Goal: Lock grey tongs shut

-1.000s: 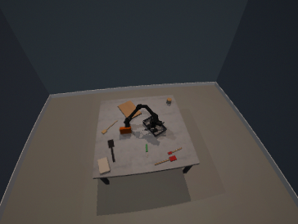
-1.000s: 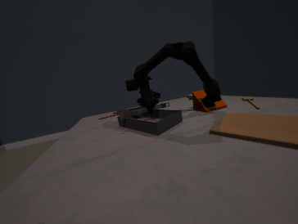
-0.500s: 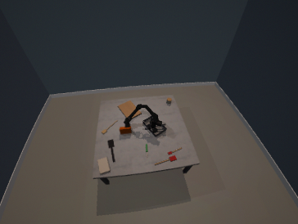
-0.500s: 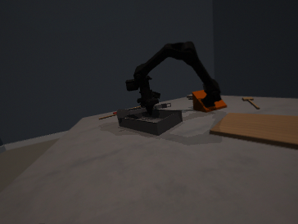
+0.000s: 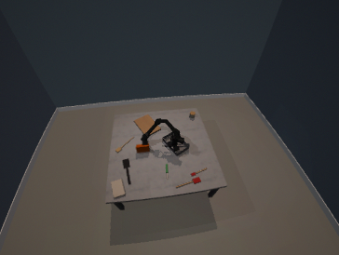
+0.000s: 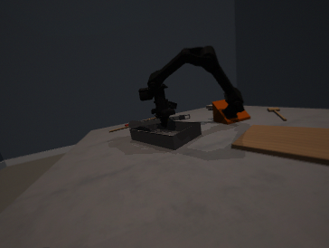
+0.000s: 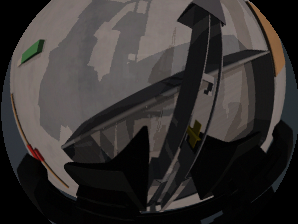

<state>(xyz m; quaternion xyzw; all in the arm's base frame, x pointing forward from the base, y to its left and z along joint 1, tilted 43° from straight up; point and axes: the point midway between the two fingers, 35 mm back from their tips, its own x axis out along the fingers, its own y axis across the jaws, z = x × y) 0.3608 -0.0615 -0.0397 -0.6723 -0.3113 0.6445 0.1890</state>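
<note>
In the wrist view, the near end of the grey tongs [image 7: 192, 75] is hard to see between the dark gripper fingers, and the edge cuts off most of the wooden board [image 7: 271, 37].

The board [image 5: 146, 124] [image 6: 289, 141] looks like smooth wood with a faint grain. The tin [image 5: 182, 151] [image 6: 154, 138] [image 7: 120, 111] is dark and matt, like coated metal, and the tongs [image 7: 192, 75] look like smooth grey metal. The table [image 5: 154, 179] [image 6: 136, 190] [image 7: 65, 30] has a smooth, mottled, stone-like top, while the gripper [image 5: 175, 144] [image 6: 165, 124] [image 7: 161, 128] looks like matt black plastic.
</note>
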